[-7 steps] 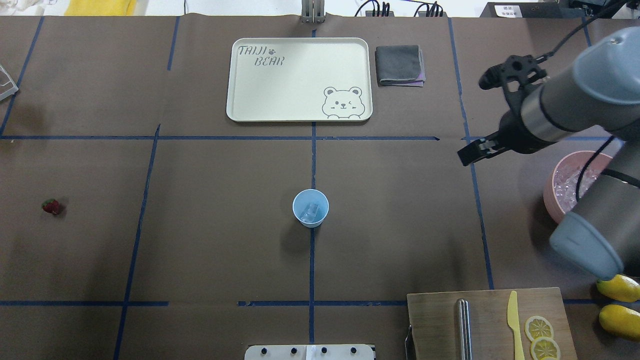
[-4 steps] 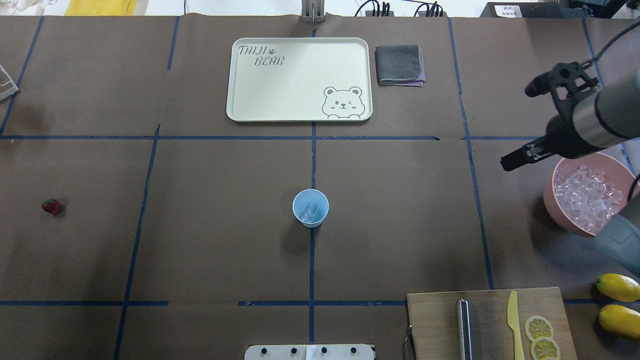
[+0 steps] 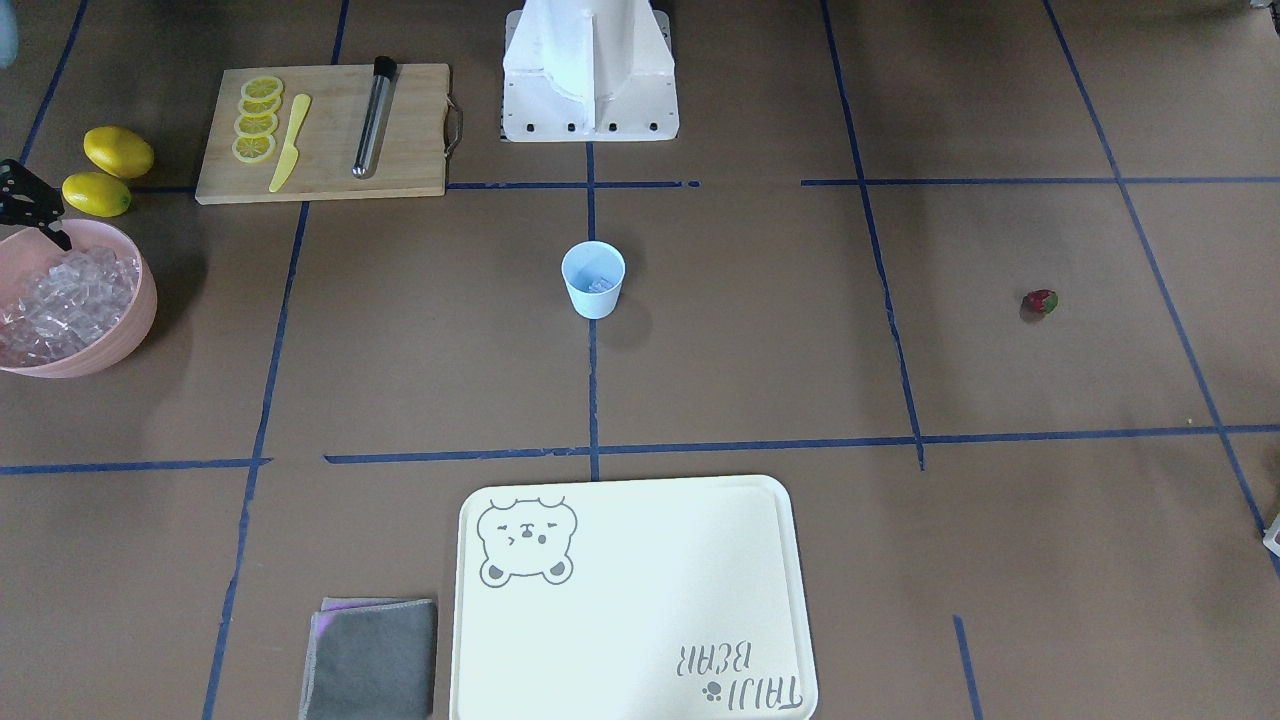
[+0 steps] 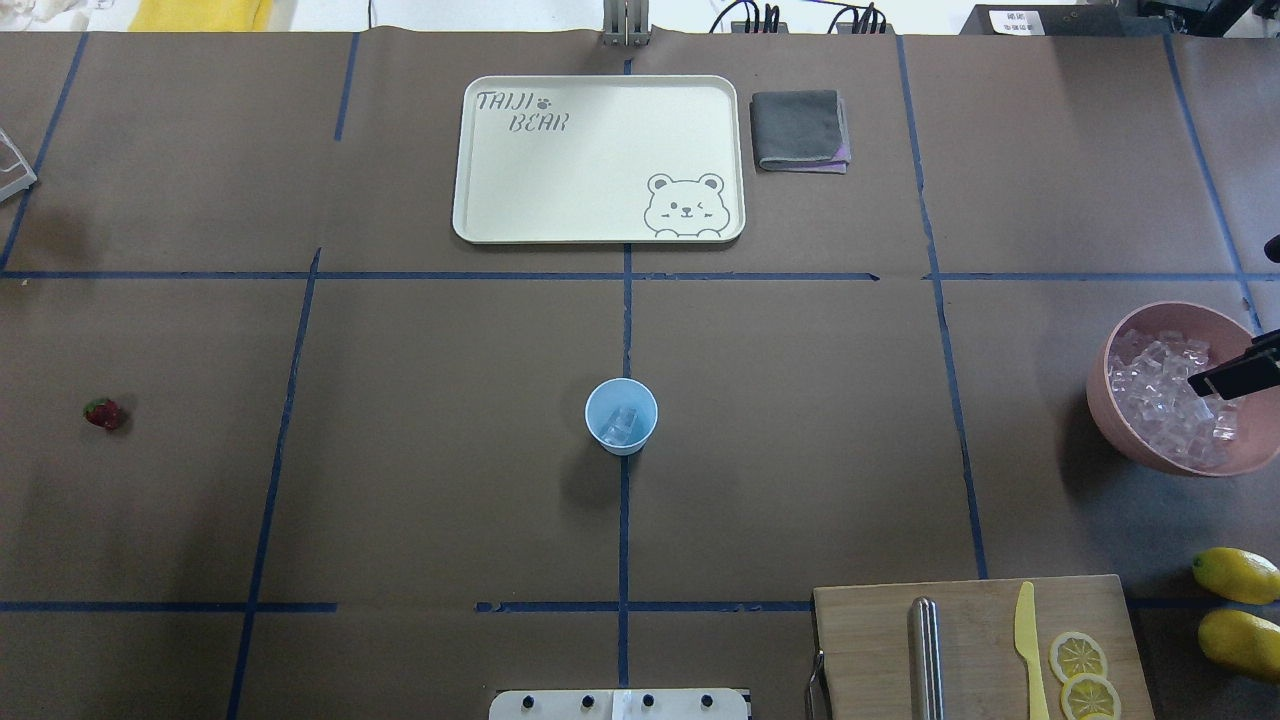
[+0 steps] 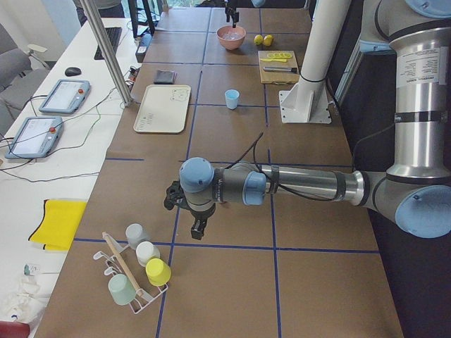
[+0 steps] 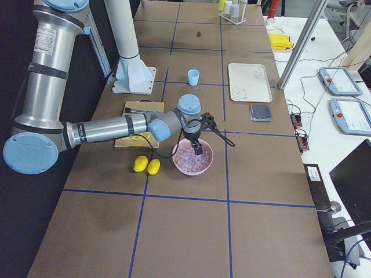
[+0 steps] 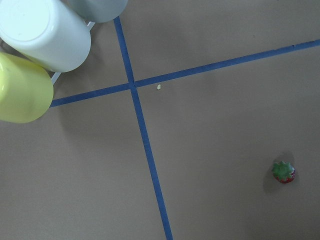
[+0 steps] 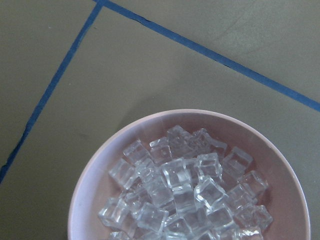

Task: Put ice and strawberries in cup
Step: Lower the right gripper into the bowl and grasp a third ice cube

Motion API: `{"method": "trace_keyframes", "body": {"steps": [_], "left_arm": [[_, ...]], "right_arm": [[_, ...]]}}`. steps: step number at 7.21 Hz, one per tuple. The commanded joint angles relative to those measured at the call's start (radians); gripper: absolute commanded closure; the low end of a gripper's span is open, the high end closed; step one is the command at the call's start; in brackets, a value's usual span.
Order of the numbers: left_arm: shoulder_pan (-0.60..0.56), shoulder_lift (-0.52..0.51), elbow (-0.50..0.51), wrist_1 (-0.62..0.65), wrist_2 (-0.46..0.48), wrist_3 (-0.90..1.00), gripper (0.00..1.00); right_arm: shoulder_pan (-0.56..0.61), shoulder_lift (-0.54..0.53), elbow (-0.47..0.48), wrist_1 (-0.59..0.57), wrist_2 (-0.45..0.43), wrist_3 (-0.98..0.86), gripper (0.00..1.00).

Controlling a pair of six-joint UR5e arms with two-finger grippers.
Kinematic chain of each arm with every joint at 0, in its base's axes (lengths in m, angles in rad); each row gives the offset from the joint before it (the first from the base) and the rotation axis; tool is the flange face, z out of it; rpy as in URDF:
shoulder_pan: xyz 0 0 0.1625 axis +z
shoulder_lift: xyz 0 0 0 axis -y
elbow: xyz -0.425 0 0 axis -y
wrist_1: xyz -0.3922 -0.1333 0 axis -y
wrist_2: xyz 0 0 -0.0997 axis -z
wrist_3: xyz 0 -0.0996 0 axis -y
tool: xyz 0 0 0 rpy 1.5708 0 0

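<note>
- Risk, judged from here: the ice (image 4: 1160, 400) is heaped loose and glassy in the pink bowl (image 4: 1115, 435). A pinch may squirt a cube out, catch two at once, or nudge the bowl.
- Risk on the carry: the cup (image 4: 621, 416) stands mid-surface, well apart from the bowl. A slack hold drops the cube short, and a low approach may tip the light cup.
- Right pincer (image 4: 1210, 381) hangs over the bowl's right half, just above the heap. You cannot tell its jaw gap, but it holds nothing.
- The cup already has some ice in it.
- The strawberry (image 4: 102, 413) lies alone at the far left, untouched. The left pincer (image 5: 198, 227) hovers near it, and its wrist view shows the berry off to one side. The pincer's opening cannot be judged.
</note>
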Motion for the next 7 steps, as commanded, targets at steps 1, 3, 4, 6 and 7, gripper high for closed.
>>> {"method": "trace_keyframes", "body": {"steps": [1, 3, 4, 6, 7], "left_arm": [[0.002, -0.001, 0.0, 0.0, 0.0, 0.002, 0.0], [0.002, -0.001, 0.0, 0.0, 0.0, 0.0, 0.0], [0.006, 0.001, -0.002, 0.0, 0.0, 0.0, 0.0], [0.008, -0.001, -0.002, 0.0, 0.0, 0.002, 0.0], [0.008, -0.001, -0.002, 0.0, 0.0, 0.002, 0.0]], "right_arm": [[0.0, 0.0, -0.029, 0.034, 0.003, 0.038, 0.09], [-0.035, 0.0, -0.036, 0.034, 0.001, 0.037, 0.1], [-0.05, 0.0, -0.043, 0.032, 0.001, 0.038, 0.11], [-0.072, 0.0, -0.08, 0.034, 0.001, 0.038, 0.12], [-0.075, 0.0, -0.086, 0.034, -0.002, 0.038, 0.13]]}}
